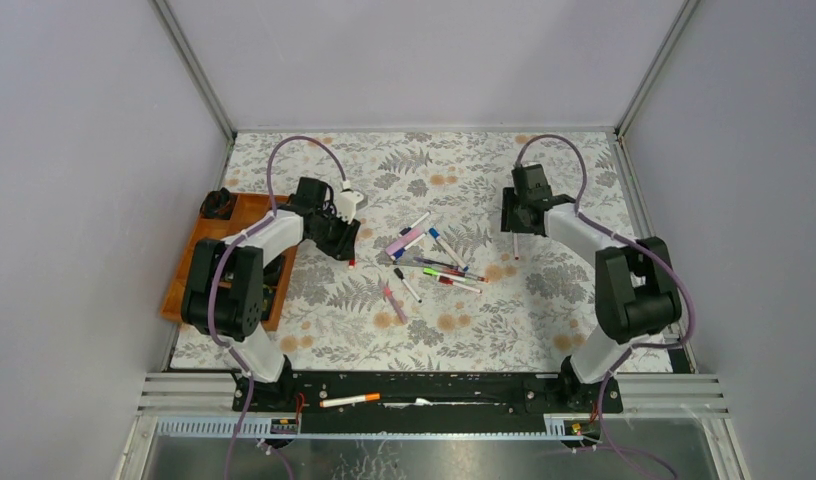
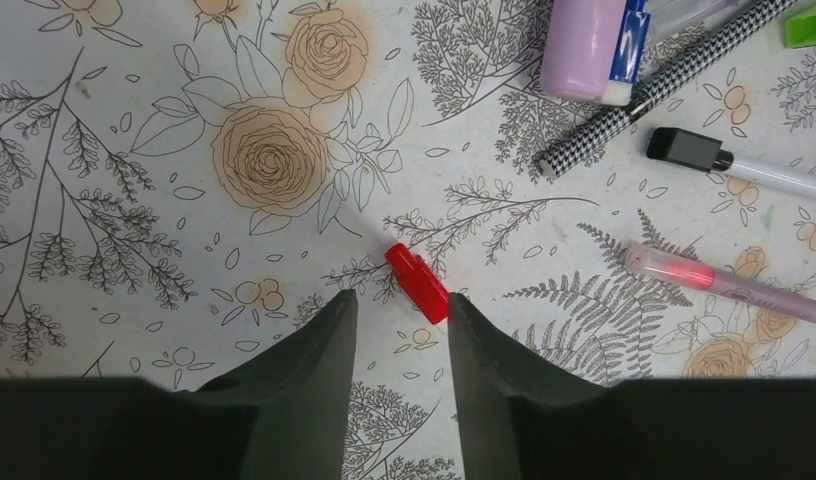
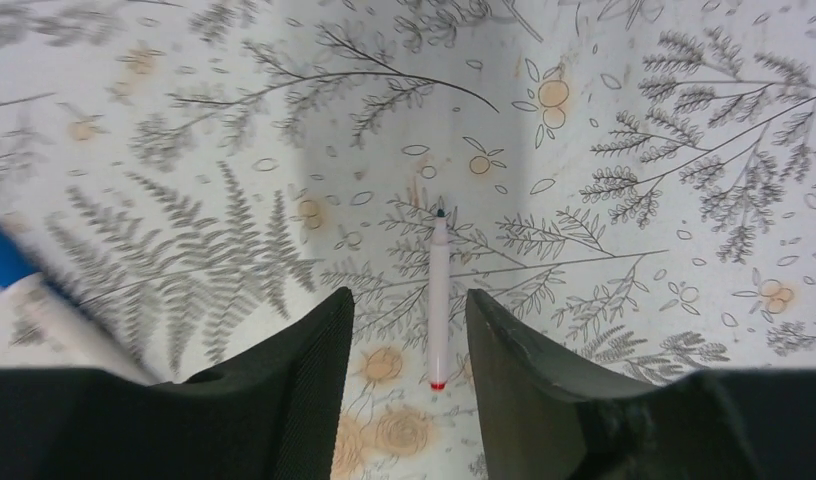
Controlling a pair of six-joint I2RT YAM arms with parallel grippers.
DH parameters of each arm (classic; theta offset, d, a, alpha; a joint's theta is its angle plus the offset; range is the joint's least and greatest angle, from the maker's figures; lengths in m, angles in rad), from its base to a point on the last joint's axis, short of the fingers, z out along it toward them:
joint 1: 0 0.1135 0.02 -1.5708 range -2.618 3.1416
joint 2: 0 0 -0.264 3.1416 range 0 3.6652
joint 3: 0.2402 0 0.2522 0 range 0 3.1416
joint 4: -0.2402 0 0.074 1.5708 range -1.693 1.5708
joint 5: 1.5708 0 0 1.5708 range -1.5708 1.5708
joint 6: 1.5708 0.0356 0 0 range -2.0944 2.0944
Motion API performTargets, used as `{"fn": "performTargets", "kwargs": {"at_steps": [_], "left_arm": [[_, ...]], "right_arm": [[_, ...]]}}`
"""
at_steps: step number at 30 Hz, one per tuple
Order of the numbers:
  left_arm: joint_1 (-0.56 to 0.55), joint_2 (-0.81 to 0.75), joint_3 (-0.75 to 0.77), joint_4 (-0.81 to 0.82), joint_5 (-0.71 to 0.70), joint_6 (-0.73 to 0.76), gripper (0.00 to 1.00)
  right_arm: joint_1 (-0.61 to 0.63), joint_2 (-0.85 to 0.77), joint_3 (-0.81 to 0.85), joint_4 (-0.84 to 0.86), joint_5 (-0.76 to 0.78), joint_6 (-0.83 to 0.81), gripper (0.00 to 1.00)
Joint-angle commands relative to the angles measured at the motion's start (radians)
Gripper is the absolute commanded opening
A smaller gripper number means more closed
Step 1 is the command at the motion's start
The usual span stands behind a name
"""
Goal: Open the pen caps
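Note:
A red pen cap (image 2: 417,283) lies loose on the flowered cloth just beyond my left gripper (image 2: 401,305), close to its right fingertip; the jaws stand open and hold nothing. From above, this cap (image 1: 352,263) sits just below the left gripper (image 1: 346,248). My right gripper (image 3: 408,296) is open too. A slim white pen (image 3: 439,300) lies on the cloth between its fingers, untouched, its dark tip bare and its red end toward the camera. That pen (image 1: 515,245) lies apart from the pile of pens (image 1: 434,258) in the middle.
Near the left gripper lie a pink highlighter (image 2: 584,45), a houndstooth pen (image 2: 664,90), a black-capped pen (image 2: 744,165) and a pink pen (image 2: 724,285). A blue-capped pen (image 3: 24,290) lies left of the right gripper. A wooden tray (image 1: 199,262) stands at the left edge. One pen (image 1: 349,400) rests on the front rail.

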State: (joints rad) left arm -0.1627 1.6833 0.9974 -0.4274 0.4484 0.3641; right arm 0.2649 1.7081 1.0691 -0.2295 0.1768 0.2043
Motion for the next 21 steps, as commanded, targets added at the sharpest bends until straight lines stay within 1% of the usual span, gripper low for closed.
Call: {"fn": "performTargets", "kwargs": {"at_steps": [1, 2, 4, 8, 13, 16, 21], "left_arm": [[0.006, -0.06, 0.043, -0.043, 0.02, 0.005, 0.49], [0.008, -0.071, 0.057, -0.061, 0.022, 0.007, 0.51], [0.016, -0.095, 0.091, -0.104, 0.034, 0.007, 0.54], [0.023, -0.145, 0.17, -0.213, 0.072, 0.007, 0.74], [0.025, -0.193, 0.257, -0.348, 0.104, 0.014, 0.83], [0.025, -0.228, 0.274, -0.397, 0.134, 0.03, 0.84], [0.025, -0.272, 0.26, -0.403, 0.173, 0.033, 0.85]], "right_arm": [[0.042, -0.154, -0.031, -0.02, -0.069, -0.021, 0.55], [0.063, -0.182, -0.046, -0.022, -0.078, -0.026, 0.58], [0.112, -0.224, -0.08, -0.029, -0.114, -0.026, 0.59], [0.239, -0.265, -0.156, -0.023, -0.171, -0.006, 0.59], [0.326, -0.26, -0.228, 0.022, -0.258, 0.005, 0.53], [0.348, -0.259, -0.236, 0.023, -0.282, 0.006, 0.51], [0.359, -0.258, -0.254, 0.024, -0.267, 0.012, 0.5]]}}
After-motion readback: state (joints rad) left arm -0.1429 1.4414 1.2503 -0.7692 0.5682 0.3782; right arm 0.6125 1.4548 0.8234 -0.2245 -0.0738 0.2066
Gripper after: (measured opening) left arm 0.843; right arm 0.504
